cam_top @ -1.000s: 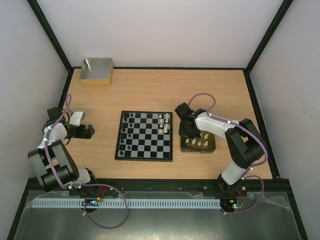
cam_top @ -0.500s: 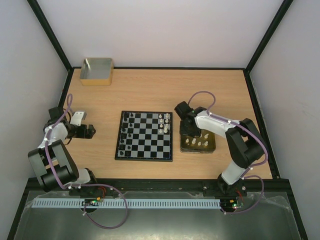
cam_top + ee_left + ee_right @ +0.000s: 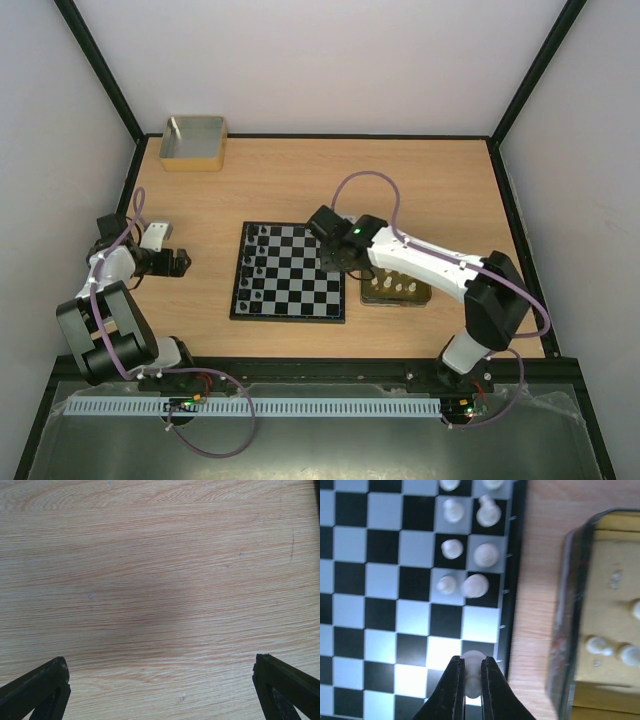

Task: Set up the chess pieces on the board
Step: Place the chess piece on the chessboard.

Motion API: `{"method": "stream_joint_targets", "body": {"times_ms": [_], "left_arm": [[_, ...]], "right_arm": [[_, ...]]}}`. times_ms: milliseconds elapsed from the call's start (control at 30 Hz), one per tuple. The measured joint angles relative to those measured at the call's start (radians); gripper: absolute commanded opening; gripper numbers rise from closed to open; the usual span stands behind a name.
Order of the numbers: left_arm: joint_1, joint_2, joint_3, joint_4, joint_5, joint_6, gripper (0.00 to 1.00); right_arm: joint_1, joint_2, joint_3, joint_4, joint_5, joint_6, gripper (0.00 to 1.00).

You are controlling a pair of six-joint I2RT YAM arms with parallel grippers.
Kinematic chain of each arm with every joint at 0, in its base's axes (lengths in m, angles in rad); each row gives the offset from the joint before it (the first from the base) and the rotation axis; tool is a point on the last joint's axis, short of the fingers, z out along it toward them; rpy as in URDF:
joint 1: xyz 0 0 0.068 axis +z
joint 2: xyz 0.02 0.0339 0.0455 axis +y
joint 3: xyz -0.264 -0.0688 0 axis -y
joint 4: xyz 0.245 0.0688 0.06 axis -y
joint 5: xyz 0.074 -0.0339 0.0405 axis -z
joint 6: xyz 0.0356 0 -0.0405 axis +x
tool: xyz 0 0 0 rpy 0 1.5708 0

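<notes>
The board (image 3: 290, 290), with black and pale grey checks, lies mid-table. Black chess pieces (image 3: 258, 262) stand along its left side and several white ones (image 3: 475, 585) near its right edge. My right gripper (image 3: 471, 672) is shut on a white piece (image 3: 471, 661) and hangs over the squares by the board's right border; from above this gripper (image 3: 337, 264) sits at the board's right side. More white pieces (image 3: 392, 286) stand in the gold tin (image 3: 422, 296). My left gripper (image 3: 183, 263) is open over bare wood at the far left, fingers (image 3: 37, 690) wide apart.
A grey box with a tan rim (image 3: 193, 143) stands at the back left corner. The gold tin's dark rim (image 3: 570, 605) lies close to the right of the board. Black frame rails edge the table.
My right arm has swung left from above the gold tin to the board's right edge, carrying a white piece. The left arm has stayed still.
</notes>
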Motion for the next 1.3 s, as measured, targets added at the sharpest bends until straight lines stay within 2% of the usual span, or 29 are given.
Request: {"method": "stream_joint_targets", "body": {"times_ms": [167, 467, 1300], "left_arm": [[0.000, -0.004, -0.003, 0.000, 0.000, 0.000, 1.00], [0.000, -0.018, -0.019, 0.000, 0.000, 0.004, 1.00], [0.000, -0.019, -0.023, 0.002, 0.003, 0.004, 0.99]], "right_arm": [[0.066, 0.085, 0.050, 0.008, -0.025, 0.040, 0.04], [0.071, 0.227, 0.068, 0.041, -0.040, 0.048, 0.05], [0.062, 0.303, 0.111, 0.074, -0.030, 0.040, 0.06]]}}
